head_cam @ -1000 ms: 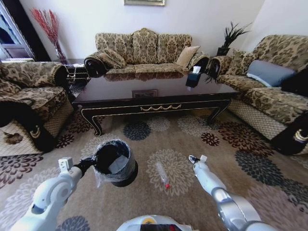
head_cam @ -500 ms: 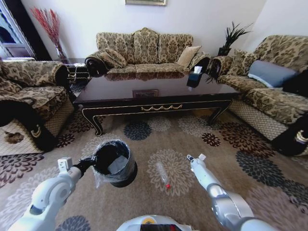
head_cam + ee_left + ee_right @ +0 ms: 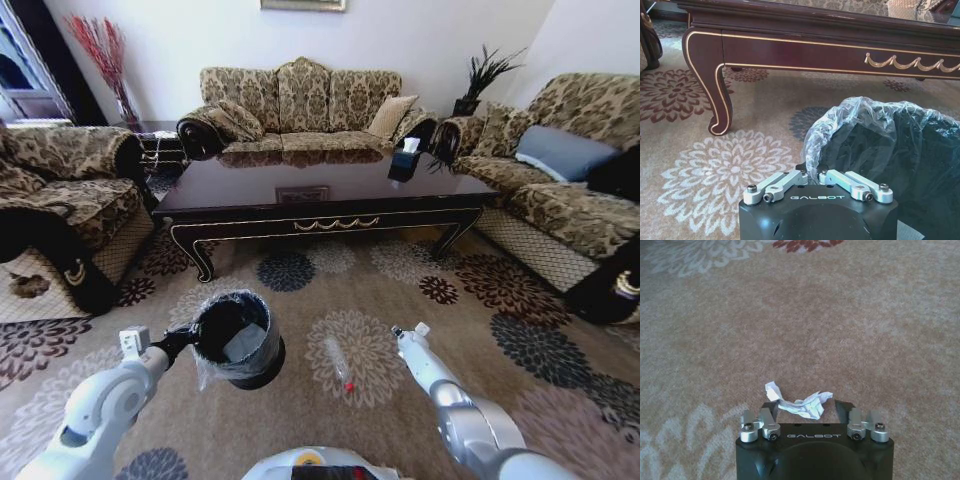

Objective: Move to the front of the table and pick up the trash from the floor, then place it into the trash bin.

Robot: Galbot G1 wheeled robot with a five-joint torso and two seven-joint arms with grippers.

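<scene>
The robot stands in front of the table (image 3: 318, 195), so the drive is done and the pick-and-bin step is in hand; the left gripper (image 3: 817, 176) has its fingers closed on the rim of the bin (image 3: 238, 338), holding it up clear of the carpet on the robot's left side; the right gripper (image 3: 807, 409) hangs low over the carpet on the right, and in its wrist view a crumpled white paper (image 3: 799, 404) sits between its fingers (image 3: 771, 408), touching the one on the left of that view, while the other stands slightly apart from it; I cannot tell whether they are pinching it or merely bracketing it. A clear bottle (image 3: 338, 364) with a red cap lies on the carpet between bin and right arm, nearer the robot than the table. My guess is the next move calls for a firm pinch on the paper, then a swing across to the open bin mouth, keeping clear of the bottle.
</scene>
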